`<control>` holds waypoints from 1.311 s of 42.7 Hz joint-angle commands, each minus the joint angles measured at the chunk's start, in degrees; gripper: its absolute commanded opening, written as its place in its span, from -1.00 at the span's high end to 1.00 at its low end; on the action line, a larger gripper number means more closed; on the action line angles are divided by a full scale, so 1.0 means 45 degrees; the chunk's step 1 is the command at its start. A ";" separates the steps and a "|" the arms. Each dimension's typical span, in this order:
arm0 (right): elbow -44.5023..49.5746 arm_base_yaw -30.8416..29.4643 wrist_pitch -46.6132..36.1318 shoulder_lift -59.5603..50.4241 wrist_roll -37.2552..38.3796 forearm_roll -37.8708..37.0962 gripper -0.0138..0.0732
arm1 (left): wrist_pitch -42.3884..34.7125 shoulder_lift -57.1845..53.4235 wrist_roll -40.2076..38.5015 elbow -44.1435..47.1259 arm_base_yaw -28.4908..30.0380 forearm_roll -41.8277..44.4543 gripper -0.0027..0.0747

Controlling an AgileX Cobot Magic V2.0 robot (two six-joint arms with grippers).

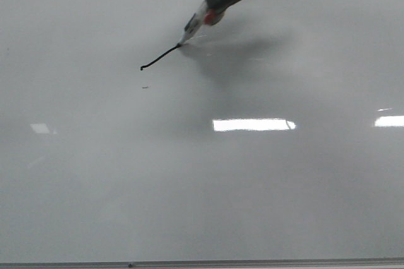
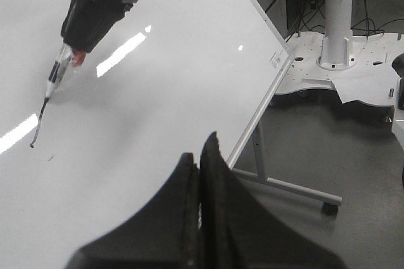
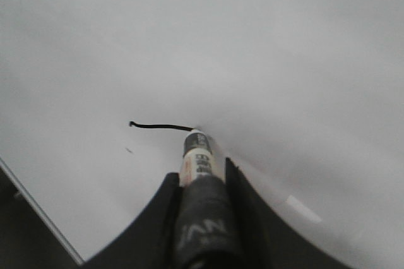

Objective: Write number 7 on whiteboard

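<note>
The whiteboard (image 1: 189, 187) fills the front view, glossy pale grey with light reflections. A short, slanted, curved black stroke of the number 7 (image 1: 159, 58) is on it, upper middle. My right gripper (image 1: 214, 5) is shut on a white marker (image 1: 194, 26), and the marker tip touches the stroke's right end. The right wrist view shows the gripper (image 3: 201, 177), the marker (image 3: 196, 152) and the stroke (image 3: 161, 126). My left gripper (image 2: 202, 149) is shut and empty, held off the board near its side edge. It views the marker (image 2: 57, 76) and the stroke (image 2: 38, 127).
A tiny dark speck (image 1: 145, 87) lies just below the stroke's left end. The board's thin grey frame edge (image 1: 202, 263) runs along the bottom. Beside the board are its stand leg with a caster (image 2: 297, 187) and a white robot pedestal (image 2: 334, 23) on the floor.
</note>
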 commanded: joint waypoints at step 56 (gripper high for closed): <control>-0.0946 0.4779 0.6460 -0.2285 -0.2994 -0.0073 0.82 | 0.0069 0.3919 -0.0110 -0.1592 -0.0031 -0.0096 -0.01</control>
